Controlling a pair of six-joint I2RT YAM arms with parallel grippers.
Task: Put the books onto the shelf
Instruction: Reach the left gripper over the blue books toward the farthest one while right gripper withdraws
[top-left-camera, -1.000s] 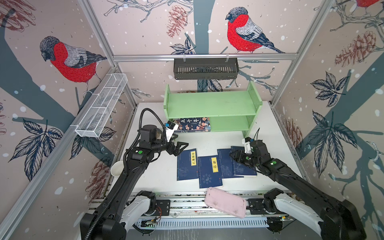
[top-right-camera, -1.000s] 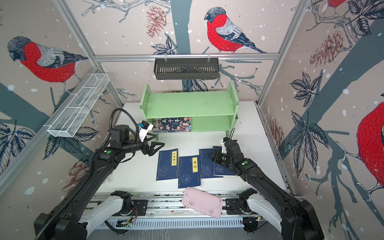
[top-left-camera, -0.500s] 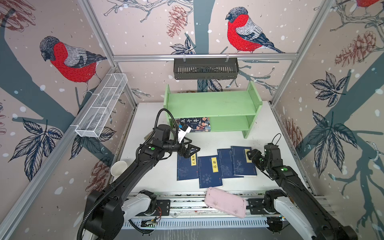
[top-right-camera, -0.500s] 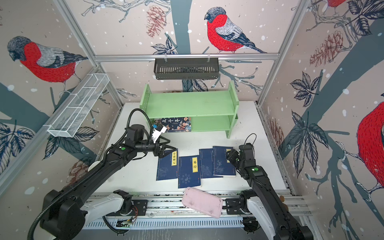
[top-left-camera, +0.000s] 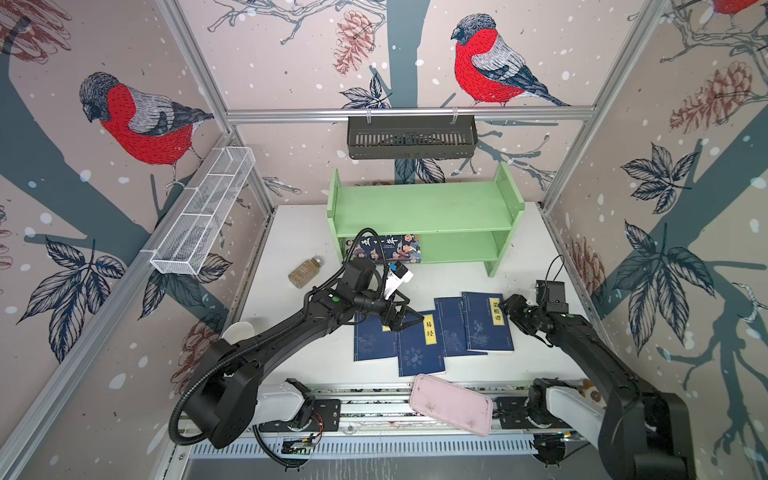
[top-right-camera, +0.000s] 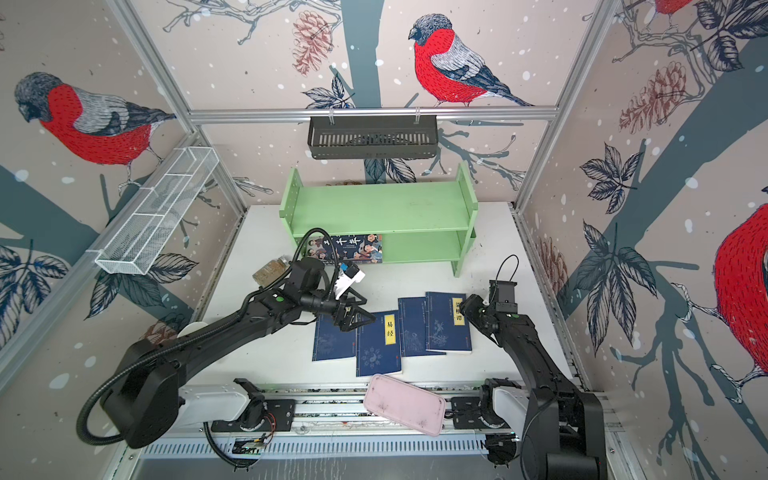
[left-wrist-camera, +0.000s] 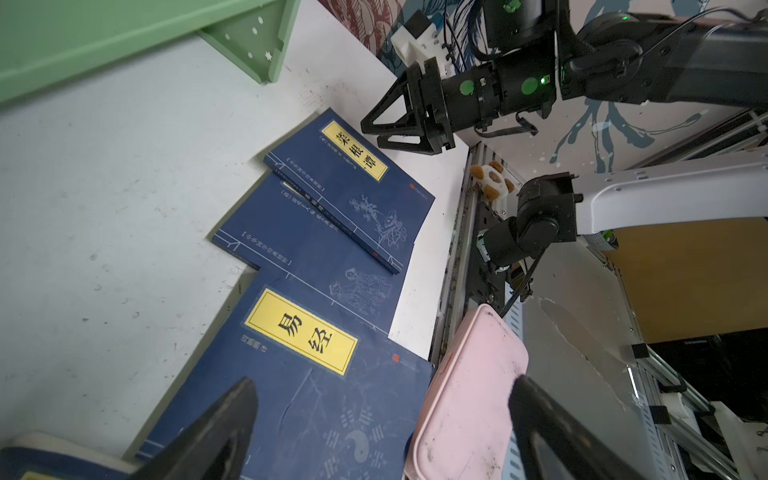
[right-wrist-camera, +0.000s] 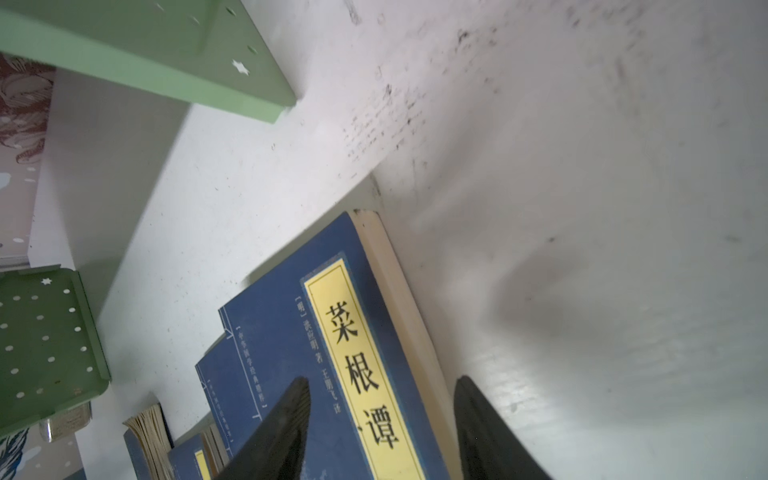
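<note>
Books (top-left-camera: 432, 336): four navy paperbacks, flat on the white table (top-left-camera: 457, 282) in an overlapping row, in front of the shelf (top-left-camera: 419, 208) and apart from it.
Shelf: green rack at the back, and its lower tier holds the cartoon book (top-left-camera: 390, 248), lying flat at the left end (cover up, white characters showing).
Black basket (top-left-camera: 411, 137): hung on the back rail above the shelf; contents hidden behind its slots.
Mesh basket (top-left-camera: 203, 216): white wire, mounted along the left wall.
Pink tray (top-left-camera: 451, 405): on the front rail, just beside the near edge of the second book (top-left-camera: 419, 353).
Left gripper (top-left-camera: 413, 311): jaws flung wide, gripping nothing, hovering over the left end of the row. In its wrist view the second book's yellow label lies just ahead of the fingers (left-wrist-camera: 232, 419).
Right gripper (top-left-camera: 509, 306): jaws parted, at the far right corner of the rightmost book (top-left-camera: 486, 328). In its wrist view one finger (right-wrist-camera: 286, 419) is over the cover and the other is over bare table beyond the page edge. Contact? Cannot tell.
</note>
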